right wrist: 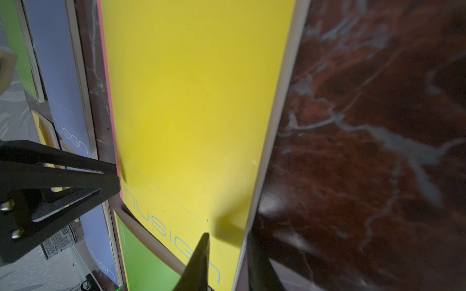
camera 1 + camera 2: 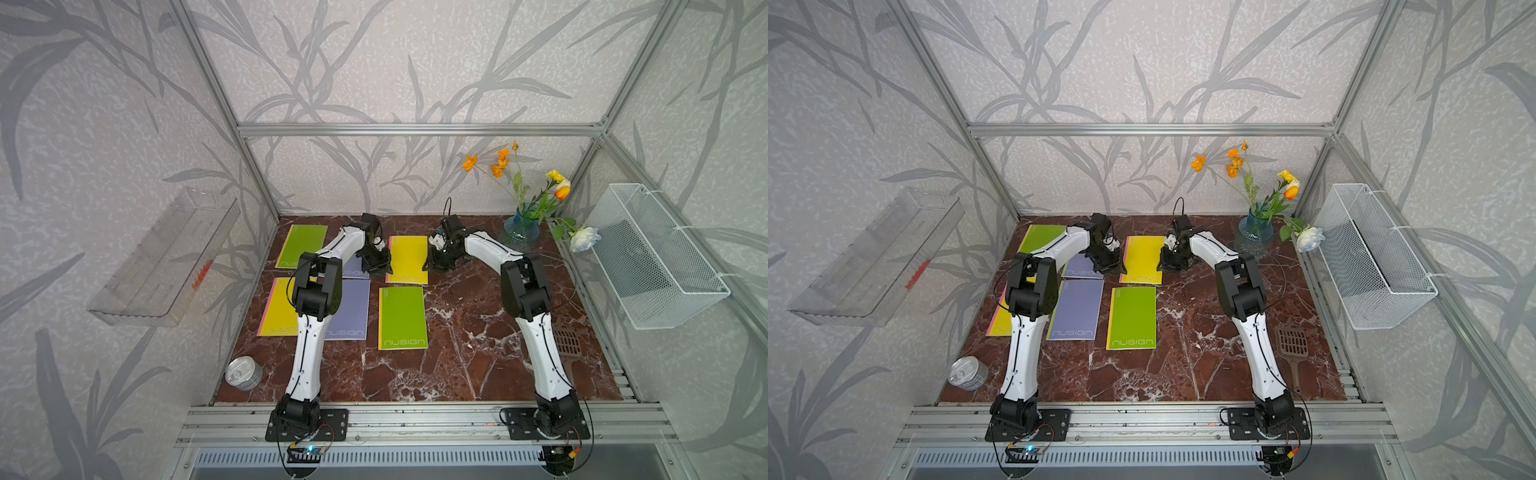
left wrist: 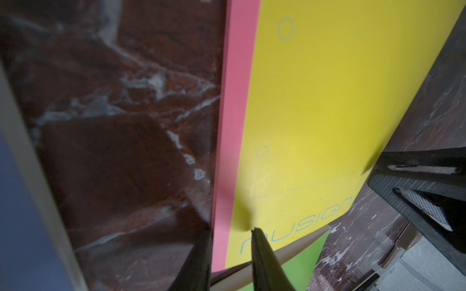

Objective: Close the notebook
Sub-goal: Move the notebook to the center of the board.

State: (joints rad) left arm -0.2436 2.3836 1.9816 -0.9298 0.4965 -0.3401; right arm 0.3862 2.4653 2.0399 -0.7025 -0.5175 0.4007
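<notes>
At the back, our left claw [image 3: 230, 254] straddles the yellow notebook [image 2: 408, 258] at its pink spine, our right claw [image 1: 227, 262] its page edge, both narrowly parted; lying shut at twelve o'clock on the desk [image 2: 457, 332], it needs only gentle release.

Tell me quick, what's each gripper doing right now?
Left gripper: slightly open, straddling the pink spine edge of the yellow notebook; nothing held.
Right gripper: slightly open, straddling its opposite edge; nothing held.
</notes>
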